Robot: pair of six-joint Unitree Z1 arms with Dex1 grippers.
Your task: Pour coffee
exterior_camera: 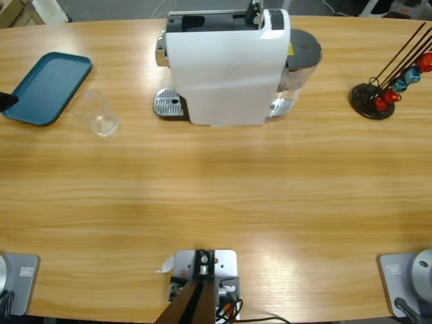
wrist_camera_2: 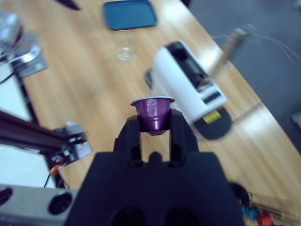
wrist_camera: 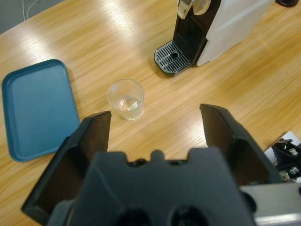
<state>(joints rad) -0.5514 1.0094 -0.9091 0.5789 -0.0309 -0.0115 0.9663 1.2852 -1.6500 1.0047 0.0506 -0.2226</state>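
Coffee machine [exterior_camera: 226,64], glass [exterior_camera: 96,112], tray [exterior_camera: 46,88] on wooden table [exterior_camera: 216,196].

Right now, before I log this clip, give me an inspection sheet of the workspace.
Surface: wooden table, no spills seen.
Job's things: white coffee machine, drip grate bare; clear glass empty, standing beside the blue tray, not under the spout; no coffee seen.
Clutter: capsule rack with red and blue capsules at the table's far end.
Grippers: left gripper open, holding nothing; right gripper shut on a purple capsule.
Cables: black ones at the table's front edge, by the middle stand.
Surroundings: grey floor beyond the table edge.
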